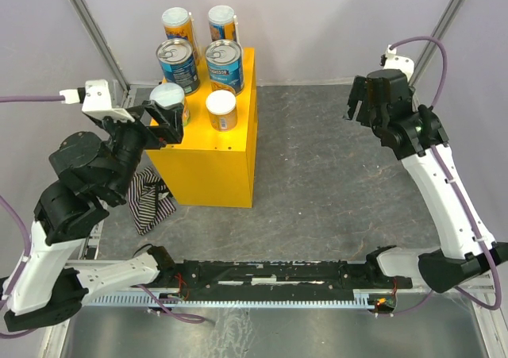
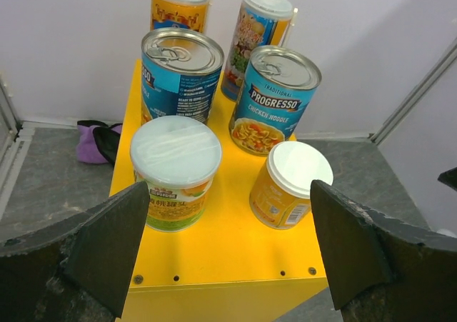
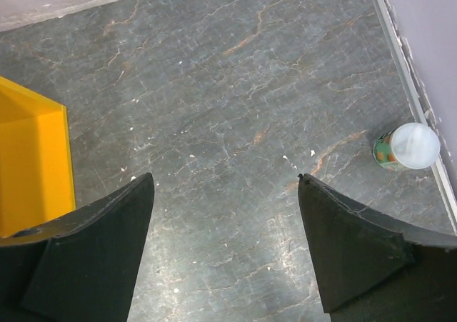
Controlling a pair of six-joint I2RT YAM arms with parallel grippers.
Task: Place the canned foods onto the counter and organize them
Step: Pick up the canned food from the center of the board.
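Rough black fingers (image 2: 93,250) of the left hand (image 2: 230,215), cut off by the frame, stand spread just before a white-lidded green-labelled can (image 2: 176,172), one of six cylindrical cans (image 2: 275,104) upright in pairs on the bright yellow box-shaped counter (image 2: 214,265). Right hand (image 3: 225,179), spread too, hangs well apart over grey veined ground (image 3: 235,65); one small blurred can (image 3: 405,147) stands there.

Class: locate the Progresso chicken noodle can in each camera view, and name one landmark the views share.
Top external: Progresso chicken noodle can, middle row, right side of the counter.
Left wrist: centre-right, behind the white-lidded orange can.
Right wrist: not in it.
Shared landmark: the yellow counter; its corner shows at the right wrist view's left edge.
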